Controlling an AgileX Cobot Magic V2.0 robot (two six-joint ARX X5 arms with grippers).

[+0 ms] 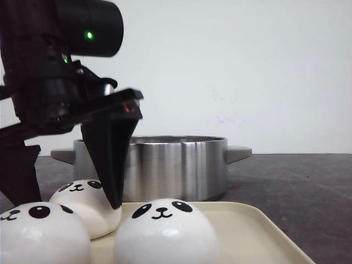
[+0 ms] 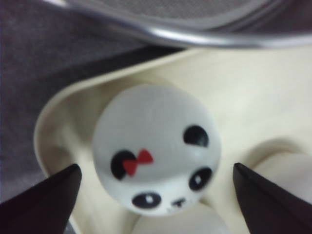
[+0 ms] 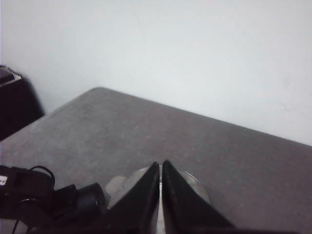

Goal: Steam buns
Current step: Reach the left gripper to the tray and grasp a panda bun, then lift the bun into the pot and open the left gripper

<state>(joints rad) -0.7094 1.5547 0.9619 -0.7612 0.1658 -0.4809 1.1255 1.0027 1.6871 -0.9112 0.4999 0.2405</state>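
Three white panda-faced buns show on the cream tray: a back-left bun, a front-left bun and a front-middle bun. My left gripper is open and lowered over the back-left bun, one finger on each side. In the left wrist view this bun has a red bow and sits between the fingertips of the left gripper, with a gap on both sides. My right gripper is shut and empty, high over the table. A fourth bun is not seen.
A steel pot with side handles stands just behind the tray; its rim is close to the bun in the left wrist view. Parts of two neighbouring buns crowd the gripped-around bun. The right wrist view looks across the table to the wall, with the pot partly hidden behind the fingers.
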